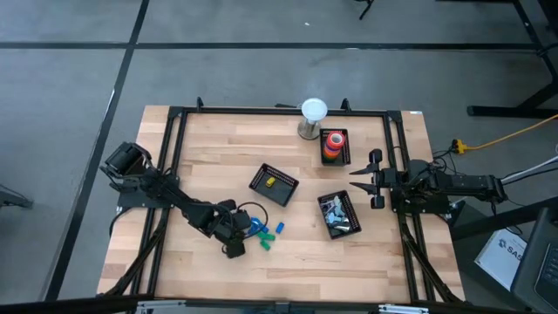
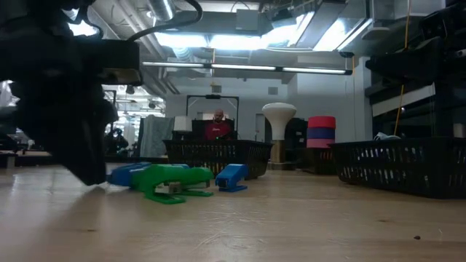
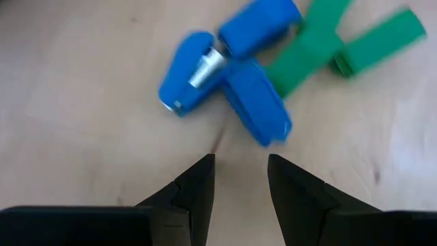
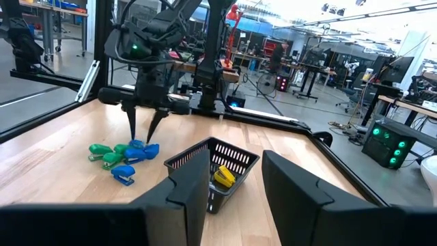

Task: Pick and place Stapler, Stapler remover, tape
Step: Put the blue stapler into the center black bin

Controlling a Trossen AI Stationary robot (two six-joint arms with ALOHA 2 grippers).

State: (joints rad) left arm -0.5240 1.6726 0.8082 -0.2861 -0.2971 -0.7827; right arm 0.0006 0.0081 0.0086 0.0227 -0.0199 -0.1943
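Light butcher-block wooden table (image 1: 209, 139), black frame round it. Three black wire-mesh baskets stood mid-table. The far basket (image 1: 346, 157) held the tape (image 1: 333, 144), a stack of ring rolls, orange and red on top from above; the low view showed red and purple bands. That part I judged done. The middle basket (image 1: 261, 180) held one small yellow item (image 1: 270, 182); I could not tell what it was. The near-right basket (image 1: 348, 205) held a jumble of grey and dark pieces, too small to name.

Left to do, by my reckoning: the loose cluster on the bare wood near the front edge. It comprised small blue plastic staplers (image 3: 198, 68), short and blocky with a metal plate showing on one, and green plastic ones (image 2: 169, 182) beside them, some touching, lying at odd angles. None of these was in a basket.

My left gripper (image 3: 239, 174) hung low, just beside the blue pieces, fingers parted a moderate gap, nothing between them. My right gripper (image 4: 235, 181) waited at the table's right edge, well apart from the cluster, fingers likewise parted and empty, pointed toward the middle basket.
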